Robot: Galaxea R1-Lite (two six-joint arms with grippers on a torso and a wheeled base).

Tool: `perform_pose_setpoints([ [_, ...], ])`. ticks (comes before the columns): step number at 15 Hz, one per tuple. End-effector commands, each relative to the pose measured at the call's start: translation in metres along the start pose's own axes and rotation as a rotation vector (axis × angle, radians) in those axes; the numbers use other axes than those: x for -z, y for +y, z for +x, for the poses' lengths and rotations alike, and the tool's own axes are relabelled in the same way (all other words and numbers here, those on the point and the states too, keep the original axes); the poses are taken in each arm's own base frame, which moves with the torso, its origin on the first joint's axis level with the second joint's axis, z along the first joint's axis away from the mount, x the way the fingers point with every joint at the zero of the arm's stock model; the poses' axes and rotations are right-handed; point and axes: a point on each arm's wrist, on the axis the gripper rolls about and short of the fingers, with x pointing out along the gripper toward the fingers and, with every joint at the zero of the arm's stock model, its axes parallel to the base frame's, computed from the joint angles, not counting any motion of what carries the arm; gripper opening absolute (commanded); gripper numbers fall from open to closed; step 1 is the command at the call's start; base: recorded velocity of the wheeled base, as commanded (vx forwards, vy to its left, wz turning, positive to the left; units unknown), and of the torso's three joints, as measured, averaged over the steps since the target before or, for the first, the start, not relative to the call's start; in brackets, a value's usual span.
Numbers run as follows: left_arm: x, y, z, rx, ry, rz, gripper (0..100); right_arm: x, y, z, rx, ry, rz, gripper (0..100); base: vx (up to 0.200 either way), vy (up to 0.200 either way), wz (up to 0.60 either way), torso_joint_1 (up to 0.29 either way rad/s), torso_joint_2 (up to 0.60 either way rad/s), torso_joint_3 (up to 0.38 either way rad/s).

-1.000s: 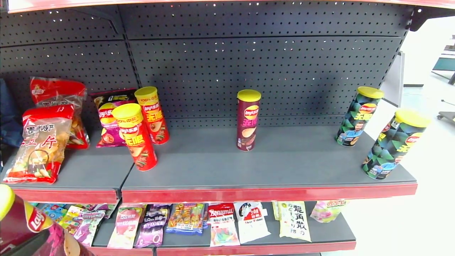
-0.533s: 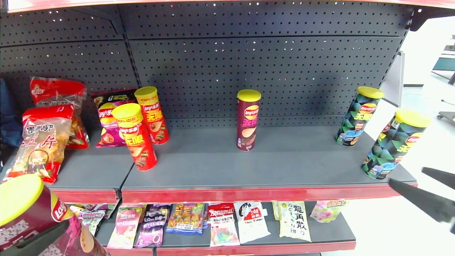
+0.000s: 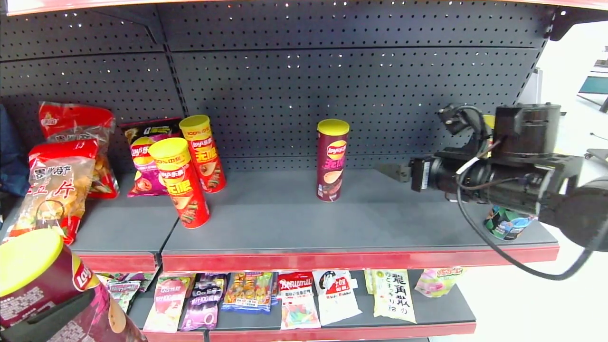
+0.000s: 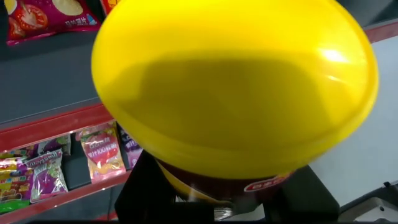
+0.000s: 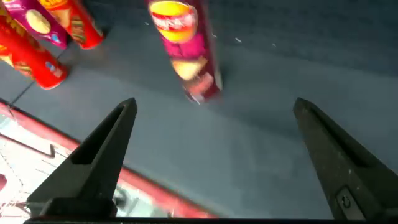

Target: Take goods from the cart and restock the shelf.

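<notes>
Dark shelf [image 3: 285, 223] up front: low left, the left gripper [image 3: 50, 316] clamped a yellow-lidded maroon can [image 3: 38, 280], just off the shelf's front edge; mid-shelf, a matching can [image 3: 332, 159] stood upright; rightward, the right gripper [image 5: 211, 155] hung over the shelf, fingers spread wide.

A teal panel [image 3: 593, 85] stands far off across the pale floor [image 3: 546, 304].

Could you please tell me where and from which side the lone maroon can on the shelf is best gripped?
Grip the maroon can across its mid-body, coming from the right: it stands upright, clear on both sides, with the pegboard close behind.
</notes>
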Motion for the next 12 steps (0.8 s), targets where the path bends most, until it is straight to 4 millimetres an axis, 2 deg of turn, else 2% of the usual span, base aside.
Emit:
perform_pose_setpoints([
  [1, -0.002, 0.001, 0.002, -0.001, 0.006, -0.002, 0, 0.021, 0.001, 0.047, -0.019, 0.037, -0.008, 100, 0.000, 0.000, 0.00, 0.000, 0.00, 0.000],
  [8, -0.003, 0.002, 0.003, -0.017, 0.010, -0.002, 0, 0.015, 0.016, 0.099, -0.045, -0.018, -0.027, 100, 0.000, 0.000, 0.00, 0.000, 0.00, 0.000],
  [12, -0.003, 0.002, 0.003, -0.020, 0.011, -0.004, 0, 0.011, 0.033, 0.111, -0.070, -0.042, -0.037, 100, 0.000, 0.000, 0.00, 0.000, 0.00, 0.000],
])
